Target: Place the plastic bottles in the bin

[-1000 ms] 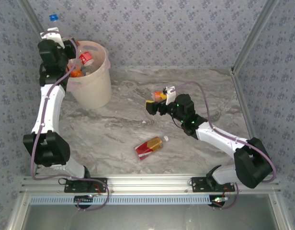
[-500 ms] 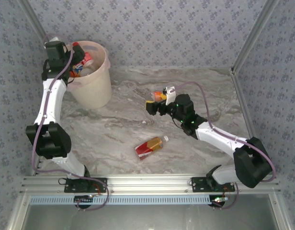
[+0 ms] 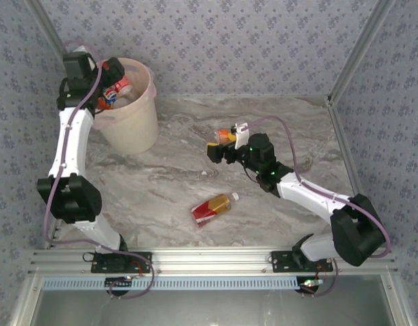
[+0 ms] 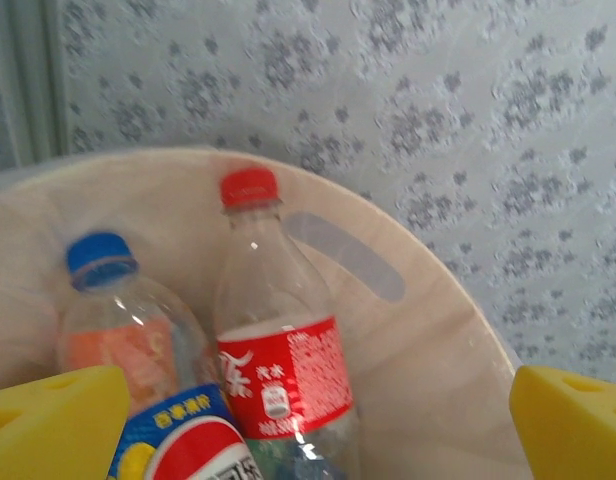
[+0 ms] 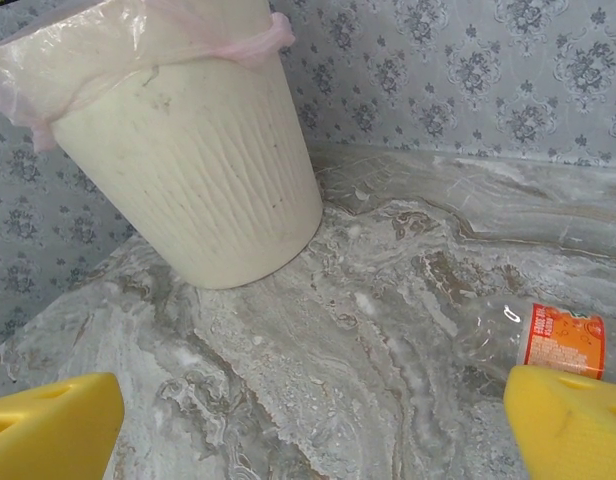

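A: How does the left gripper (image 4: 308,430) stand?

B: Spread wide, with its yellow pads (image 4: 48,425) at either edge of the wrist view and nothing clamped between them. It hangs over the mouth of the bin (image 4: 428,330).

A: What is just beneath it?

B: Inside the bin, between the pads, a blue-labelled bottle (image 4: 193,445) sits nearest. Just beyond it stand a red-capped bottle (image 4: 280,375) with a red label and, to its left, a bottle (image 4: 113,345) with an orange label.

A: And the right gripper (image 3: 228,139)?

B: Also wide, well above the marble table (image 5: 318,330), gripping nothing. An orange-labelled bottle (image 5: 560,340) lies on its side just ahead of the right-hand pad. The bin stands well ahead to the left, a pink bag (image 5: 258,30) folded over its rim. A red-and-yellow bottle (image 3: 212,208) lies behind the gripper, toward the arm bases.
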